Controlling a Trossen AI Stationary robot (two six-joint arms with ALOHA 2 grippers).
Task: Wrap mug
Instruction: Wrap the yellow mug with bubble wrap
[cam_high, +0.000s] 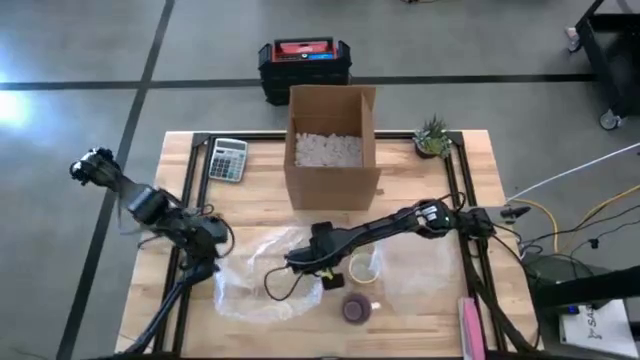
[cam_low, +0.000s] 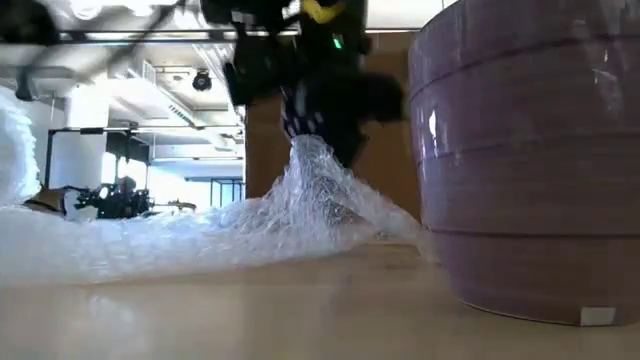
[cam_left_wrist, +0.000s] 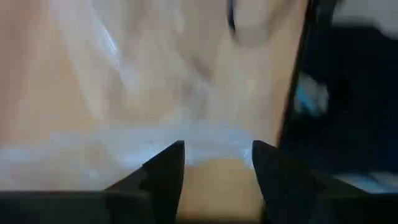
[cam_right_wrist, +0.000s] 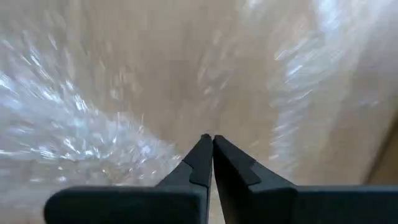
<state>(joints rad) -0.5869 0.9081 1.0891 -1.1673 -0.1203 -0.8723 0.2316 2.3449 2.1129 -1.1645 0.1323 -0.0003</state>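
Note:
A purple mug (cam_high: 355, 308) stands upright near the table's front edge, and it fills the right of the low view (cam_low: 530, 170). A clear bubble wrap sheet (cam_high: 262, 282) lies spread on the wood to the mug's left and behind it. My right gripper (cam_high: 305, 265) is over the right end of the sheet, shut on it. My left gripper (cam_high: 201, 268) is at the sheet's left edge (cam_left_wrist: 124, 146), open, its fingers just short of the wrap. My right gripper pinches a gathered bunch of the bubble wrap (cam_low: 318, 160) between its two shut fingers (cam_right_wrist: 202, 155), coming from above. The wrap rises in a peak to the fingers. The rest of the sheet (cam_low: 150, 245) lies on the table.
An open cardboard box (cam_high: 332, 150) of white packing fill stands at the back middle. A calculator (cam_high: 227, 160) lies to its left and a small plant (cam_high: 432, 138) stands to its right. A yellowish ring (cam_high: 363, 268) lies behind the mug. A pink object (cam_high: 470, 328) lies front right.

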